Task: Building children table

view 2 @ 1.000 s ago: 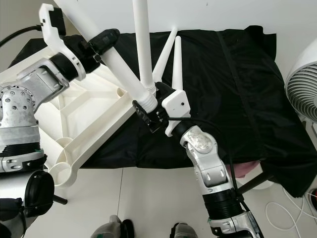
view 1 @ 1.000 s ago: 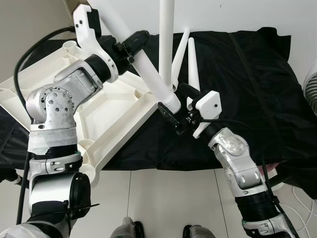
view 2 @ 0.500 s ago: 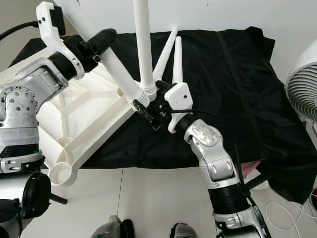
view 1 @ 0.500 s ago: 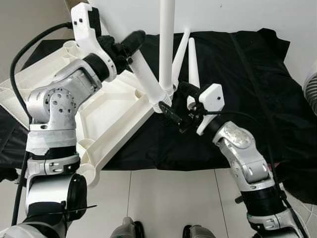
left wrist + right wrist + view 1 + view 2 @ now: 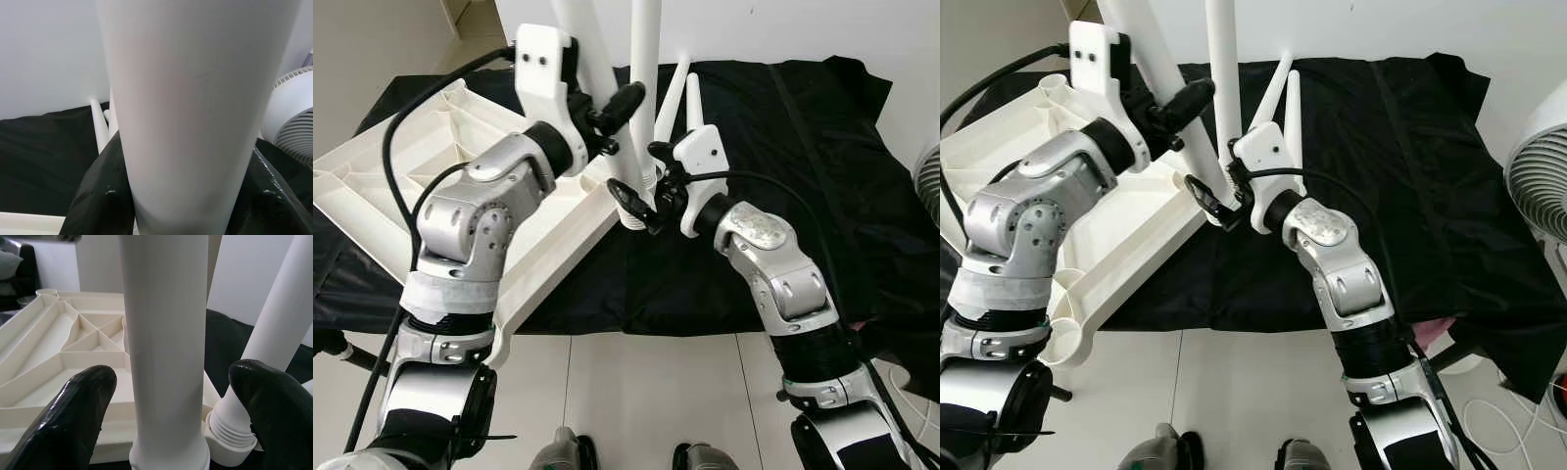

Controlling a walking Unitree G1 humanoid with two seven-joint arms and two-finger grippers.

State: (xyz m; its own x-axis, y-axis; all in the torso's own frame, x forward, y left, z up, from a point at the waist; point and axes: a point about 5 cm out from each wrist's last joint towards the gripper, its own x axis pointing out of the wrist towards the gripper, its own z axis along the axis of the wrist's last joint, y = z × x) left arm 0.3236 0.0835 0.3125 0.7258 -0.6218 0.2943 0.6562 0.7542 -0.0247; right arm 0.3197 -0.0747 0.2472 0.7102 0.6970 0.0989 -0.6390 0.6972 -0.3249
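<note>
Left end effector (image 5: 625, 101) clamped on table leg (image 5: 1151, 59), right end effector (image 5: 1217, 201) apart round upright leg (image 5: 644, 88): risk — threaded end misses tabletop (image 5: 431, 157) socket, cross-threads if tilted.

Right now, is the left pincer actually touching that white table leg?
Touching. The left wrist view shows both black fingers pressed against the white table leg.

Both upright legs (image 5: 645, 88) run off the frame at 12 o'clock. The left arm hides the tabletop's (image 5: 431, 147) middle. The fan (image 5: 1538, 157) is cut off at 3 o'clock.
</note>
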